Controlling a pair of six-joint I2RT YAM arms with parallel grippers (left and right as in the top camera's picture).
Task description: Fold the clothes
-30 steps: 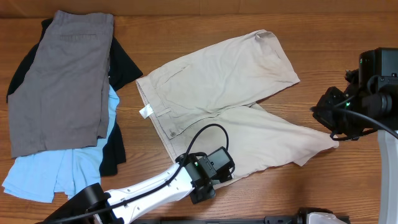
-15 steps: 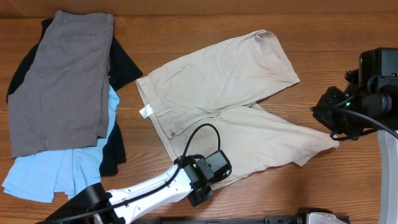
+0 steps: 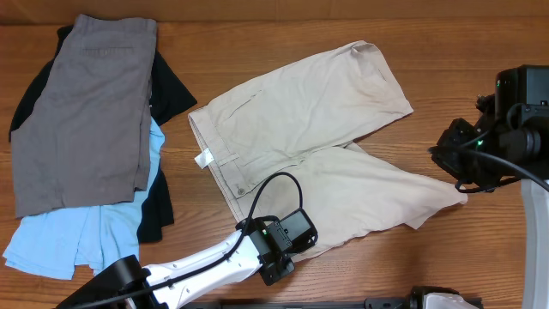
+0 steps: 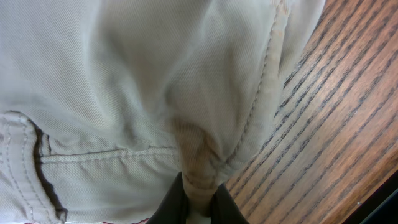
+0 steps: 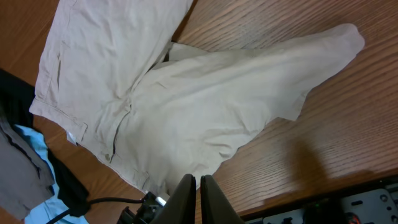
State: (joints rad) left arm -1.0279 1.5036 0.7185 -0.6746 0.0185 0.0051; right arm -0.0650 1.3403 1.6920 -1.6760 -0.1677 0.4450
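Note:
The light beige khaki shorts [image 3: 317,129] lie spread flat in the middle of the wooden table, waistband to the left, with a white label [image 3: 202,159]. My left gripper [image 3: 296,240] sits at the shorts' lower edge near the waistband. In the left wrist view the gripper [image 4: 198,202] is shut, and a fold of the beige fabric [image 4: 124,81] is pinched between its dark fingers [image 4: 177,202]. My right gripper [image 3: 450,159] hovers off the right end of the lower leg. Its fingers [image 5: 186,199] are shut with nothing between them, above the shorts [image 5: 205,106].
At the left lies a pile: grey shorts [image 3: 86,112] on top, light-blue shorts [image 3: 77,236] and a black garment [image 3: 171,90] beneath. The left arm's black cable [image 3: 274,184] loops over the beige shorts. The table's front edge [image 5: 348,186] runs close below.
My left gripper has closed on the beige fabric near the waistband and moved slightly toward the table's front edge. The right arm has not moved.

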